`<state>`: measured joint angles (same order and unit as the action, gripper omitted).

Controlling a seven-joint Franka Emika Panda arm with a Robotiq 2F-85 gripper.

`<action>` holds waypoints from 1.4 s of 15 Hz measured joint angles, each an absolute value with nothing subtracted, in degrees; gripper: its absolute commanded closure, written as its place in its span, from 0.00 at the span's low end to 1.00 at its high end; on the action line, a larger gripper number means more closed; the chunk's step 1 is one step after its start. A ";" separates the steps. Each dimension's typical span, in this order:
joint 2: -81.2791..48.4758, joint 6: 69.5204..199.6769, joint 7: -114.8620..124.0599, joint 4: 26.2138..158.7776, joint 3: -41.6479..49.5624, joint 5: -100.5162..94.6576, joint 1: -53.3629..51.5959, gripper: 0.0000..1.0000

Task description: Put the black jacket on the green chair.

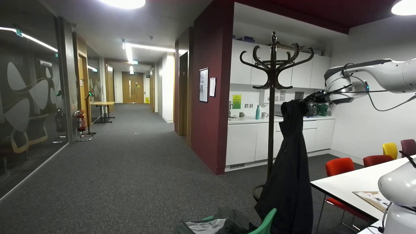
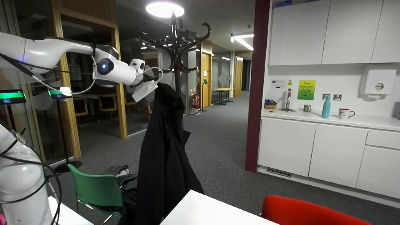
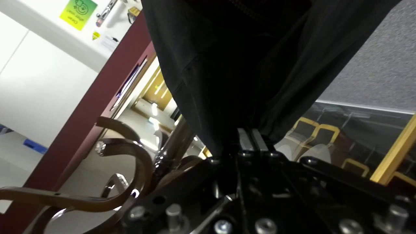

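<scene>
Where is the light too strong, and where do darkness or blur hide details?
In both exterior views, a ceiling lamp is burnt out to white; in an exterior view, a bright streak crosses the glass wall; in the wrist view, the black jacket is nearly pure black, its folds hard to read, the coat stand glints, and the green sign looks soft.

Floor (image 1: 146, 169): carpeted in dark grey, shown in all three views.
Green chair (image 2: 97, 190): stood on the floor on metal legs, their lower ends cut off.
Red chair (image 1: 339, 166): placed on the floor beside the white table (image 1: 354, 179).
Coat stand (image 1: 271, 113): carried by the floor, its lower end partly hidden.
Round black foot (image 2: 68, 166): set flat on the floor, seen beyond the green chair.
White table: edged in black; a patterned sheet (image 1: 372, 198) with a brown border is laid flat on it, partly hidden.
</scene>
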<state>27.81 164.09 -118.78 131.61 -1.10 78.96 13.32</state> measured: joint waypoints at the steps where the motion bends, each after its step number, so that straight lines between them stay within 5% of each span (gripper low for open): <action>1: 27.35 164.02 -117.93 132.09 -1.91 77.00 13.34 0.99; 21: 25.96 153.72 -112.50 133.99 -7.69 58.35 13.58 0.97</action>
<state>25.96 153.72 -112.50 133.99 -7.69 58.35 13.58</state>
